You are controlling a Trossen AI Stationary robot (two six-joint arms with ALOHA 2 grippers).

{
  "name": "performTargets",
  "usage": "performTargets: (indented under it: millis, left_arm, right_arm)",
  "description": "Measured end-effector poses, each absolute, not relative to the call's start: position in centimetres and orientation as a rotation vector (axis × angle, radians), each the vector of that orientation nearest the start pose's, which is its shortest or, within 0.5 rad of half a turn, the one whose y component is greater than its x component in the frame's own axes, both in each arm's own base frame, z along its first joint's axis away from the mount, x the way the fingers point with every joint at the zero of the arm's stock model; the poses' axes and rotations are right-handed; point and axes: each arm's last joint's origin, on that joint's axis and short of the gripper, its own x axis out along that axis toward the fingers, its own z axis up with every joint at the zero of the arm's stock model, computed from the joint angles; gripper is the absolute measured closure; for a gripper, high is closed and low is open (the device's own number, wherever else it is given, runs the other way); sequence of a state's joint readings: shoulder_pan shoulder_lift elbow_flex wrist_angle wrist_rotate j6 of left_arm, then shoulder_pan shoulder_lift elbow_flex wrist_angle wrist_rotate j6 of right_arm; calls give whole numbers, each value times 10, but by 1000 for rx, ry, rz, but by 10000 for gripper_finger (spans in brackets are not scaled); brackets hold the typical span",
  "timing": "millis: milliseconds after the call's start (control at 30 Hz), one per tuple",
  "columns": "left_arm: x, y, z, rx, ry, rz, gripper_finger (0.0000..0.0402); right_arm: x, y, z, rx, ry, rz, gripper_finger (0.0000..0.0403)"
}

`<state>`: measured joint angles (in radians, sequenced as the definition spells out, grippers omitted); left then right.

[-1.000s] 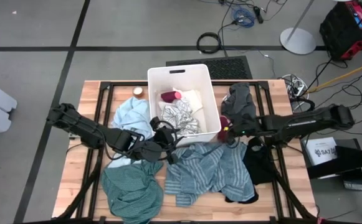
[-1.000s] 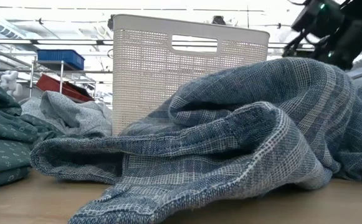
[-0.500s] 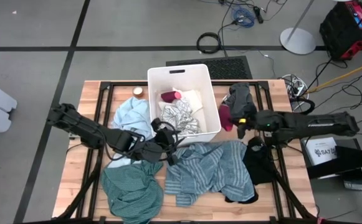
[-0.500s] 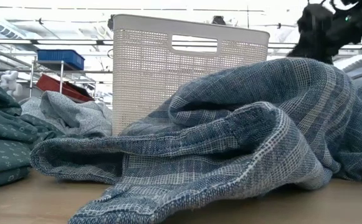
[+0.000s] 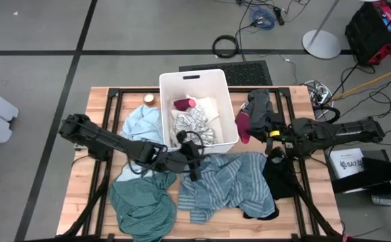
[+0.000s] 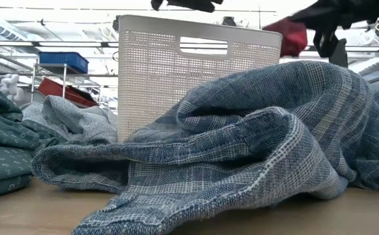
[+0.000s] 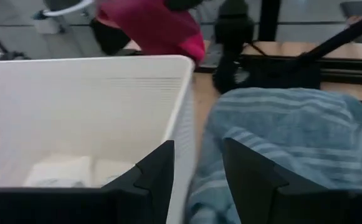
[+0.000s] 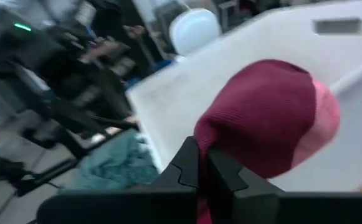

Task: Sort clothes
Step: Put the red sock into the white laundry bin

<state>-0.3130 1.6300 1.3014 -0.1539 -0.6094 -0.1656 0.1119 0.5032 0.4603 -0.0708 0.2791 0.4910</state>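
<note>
My right gripper point(image 5: 254, 128) is shut on a maroon piece point(image 5: 243, 125) just outside the right wall of the white bin point(image 5: 230, 111). The low view shows that piece point(image 6: 287, 36) up at rim height. My left gripper point(image 7: 199, 180) stands open over the middle of the bin's near wall, above the blue-grey striped piece point(image 5: 225, 178), with nothing between its fingers. A teal green piece point(image 5: 141, 202), a light blue one point(image 5: 141, 124), a black one point(image 5: 279, 178) and a dark grey one point(image 5: 259, 104) lie on the table. White and grey patterned pieces point(image 5: 195, 124) lie in the bin. My right gripper pinches the maroon piece between its two shut fingers at a bunched part point(image 8: 213, 144) right at the fingertips. The fingers come nearly level from the table's right side. The piece bulges out beyond them, lifted clear of the table beside the bin's right wall.
The bin stands at the table's far middle, with another maroon bit point(image 5: 182, 104) inside at its far end. A small round thing point(image 5: 149, 99) lies left of it. Black frame rails point(image 5: 296, 144) run along the table's sides. Cables and a stand lie on the floor beyond.
My right gripper has risen beside the bin's right wall and tipped from pointing down to nearly level, staying shut; the maroon piece has come up with it, clear of the table. My left gripper has gone toward the table's right along the bin's near wall, sinking a little.
</note>
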Motion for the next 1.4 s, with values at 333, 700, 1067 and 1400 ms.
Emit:
performTargets:
  millis: [333, 700, 1067, 1400]
  left_arm:
    - [377, -98, 301, 12, 253, 294, 256]
    - [379, -103, 304, -65, 222, 137, 256]
    - [380, -101, 305, -146, 211, 150, 256]
    - [380, -102, 306, -155, 211, 99, 256]
  right_arm:
    - [141, 30, 276, 448, 25, -4, 403]
    - [169, 58, 267, 439, 49, 105, 403]
    - [178, 75, 263, 434, 44, 176, 403]
    - [184, 80, 258, 444, 54, 182, 402]
